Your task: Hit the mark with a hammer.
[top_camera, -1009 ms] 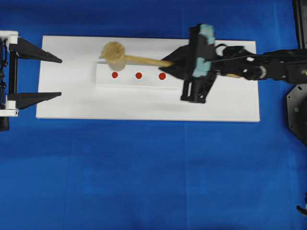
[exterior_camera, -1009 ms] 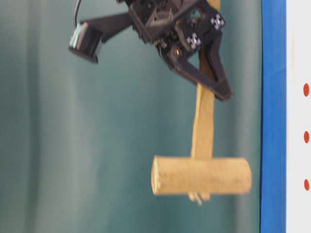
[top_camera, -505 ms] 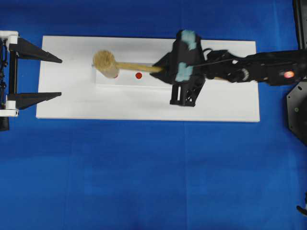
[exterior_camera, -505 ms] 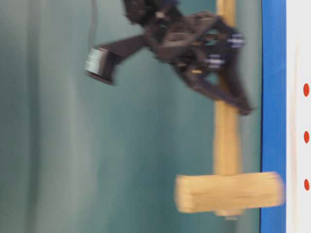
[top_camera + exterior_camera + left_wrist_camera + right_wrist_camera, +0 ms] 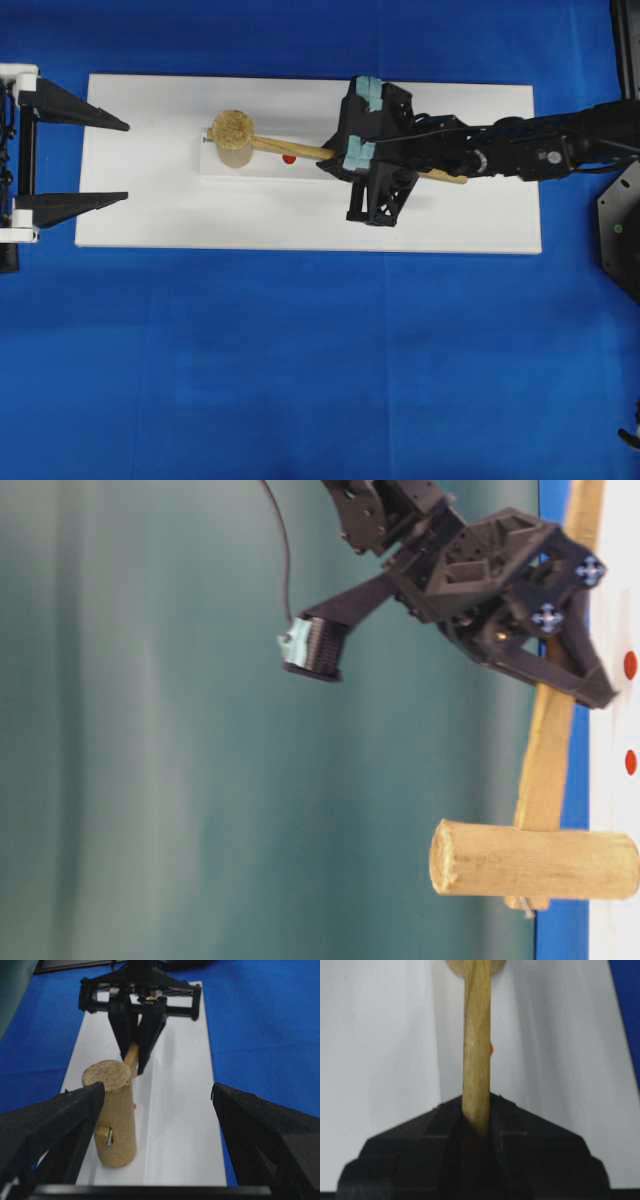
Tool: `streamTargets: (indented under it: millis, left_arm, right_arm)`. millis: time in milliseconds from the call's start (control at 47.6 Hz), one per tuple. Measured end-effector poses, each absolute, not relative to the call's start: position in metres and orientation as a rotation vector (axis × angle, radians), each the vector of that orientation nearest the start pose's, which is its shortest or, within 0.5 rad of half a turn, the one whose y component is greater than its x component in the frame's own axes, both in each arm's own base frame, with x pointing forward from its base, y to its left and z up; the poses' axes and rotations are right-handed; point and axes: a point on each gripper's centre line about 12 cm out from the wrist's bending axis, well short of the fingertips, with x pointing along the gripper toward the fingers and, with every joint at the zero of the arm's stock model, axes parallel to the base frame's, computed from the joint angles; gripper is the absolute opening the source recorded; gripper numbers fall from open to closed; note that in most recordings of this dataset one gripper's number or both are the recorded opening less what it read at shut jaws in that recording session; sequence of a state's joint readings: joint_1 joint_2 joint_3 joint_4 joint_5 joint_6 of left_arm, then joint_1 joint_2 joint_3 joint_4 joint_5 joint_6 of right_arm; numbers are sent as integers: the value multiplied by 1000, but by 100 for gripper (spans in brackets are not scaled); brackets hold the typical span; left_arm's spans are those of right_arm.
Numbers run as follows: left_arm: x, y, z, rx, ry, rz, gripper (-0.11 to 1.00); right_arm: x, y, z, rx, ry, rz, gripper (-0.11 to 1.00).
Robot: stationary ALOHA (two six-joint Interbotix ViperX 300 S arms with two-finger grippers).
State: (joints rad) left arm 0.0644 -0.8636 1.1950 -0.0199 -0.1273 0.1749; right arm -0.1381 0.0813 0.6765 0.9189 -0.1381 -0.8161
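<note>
Since a second ago the hammer (image 5: 236,138) has swung down and its head now sits on the left end of the white block (image 5: 300,168), covering the left dot, well away from the mark, which is hidden under the right pincer (image 5: 335,160). It looks light and stiff, head-heavy; mid-handle suits. That pincer is clamped tight on the handle. Left pincer (image 5: 125,160) stands wide apart, holding nothing
</note>
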Motion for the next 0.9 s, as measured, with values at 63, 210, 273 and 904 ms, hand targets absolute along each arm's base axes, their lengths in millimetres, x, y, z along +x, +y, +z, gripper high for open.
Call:
streamTargets:
  millis: [63, 210, 273, 904]
  left_arm:
    - [210, 14, 246, 148, 207, 51, 86]
    - [210, 14, 246, 148, 207, 51, 86]
    - [210, 14, 246, 148, 207, 51, 86]
    - [210, 14, 246, 148, 203, 51, 86]
  right_arm:
    - [385, -66, 153, 101, 637, -267, 0]
    - [365, -62, 180, 95, 574, -261, 0]
    - [354, -60, 193, 94, 542, -259, 0]
    - [322, -55, 171, 98, 596, -276, 0]
